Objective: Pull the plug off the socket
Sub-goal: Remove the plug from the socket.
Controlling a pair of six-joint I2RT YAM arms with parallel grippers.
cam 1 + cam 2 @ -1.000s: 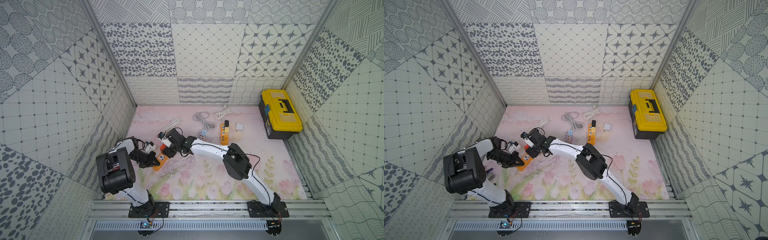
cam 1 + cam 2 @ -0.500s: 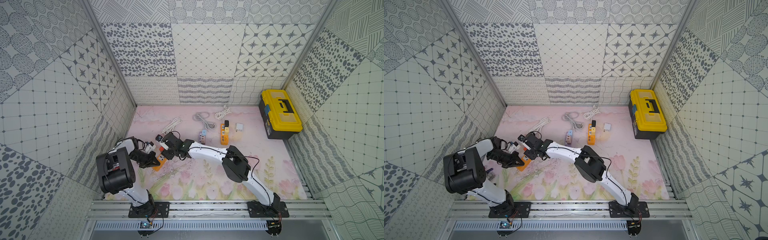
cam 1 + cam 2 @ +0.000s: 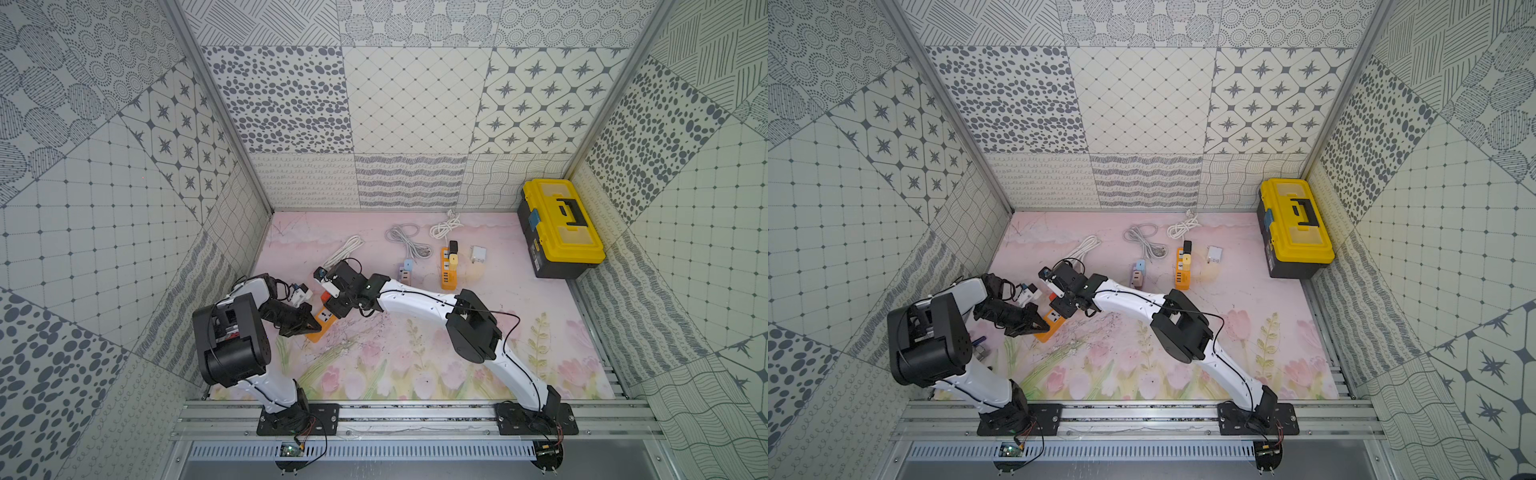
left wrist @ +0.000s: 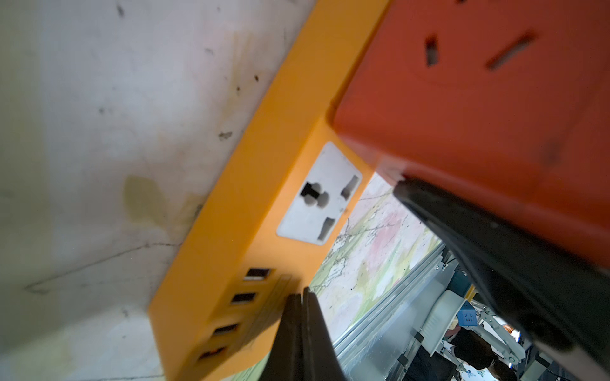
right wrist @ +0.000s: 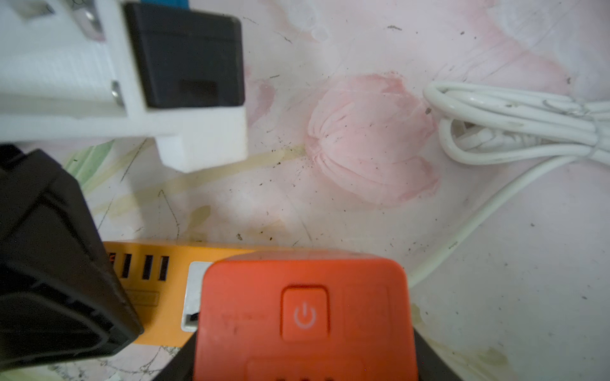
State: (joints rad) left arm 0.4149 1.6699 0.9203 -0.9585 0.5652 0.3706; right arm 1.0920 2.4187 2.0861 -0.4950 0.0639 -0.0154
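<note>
Right gripper (image 3: pixel 331 300) has nudged toward the left arm, jaws clamped on the red plug (image 5: pixel 303 316), which looks still seated in the yellow power strip (image 4: pixel 251 198). The left gripper (image 4: pixel 302 313), jaws together, pins that down. Plug looks rigid, light and slick, so squeeze its flat sides.

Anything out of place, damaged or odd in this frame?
Nothing broken or spilled. The mat is scuffed and dirt-speckled, with yellowish stains beside the orange power strip. That strip lies slanted, the shut left tool at its end and the right tool gripping the red plug on it.
</note>
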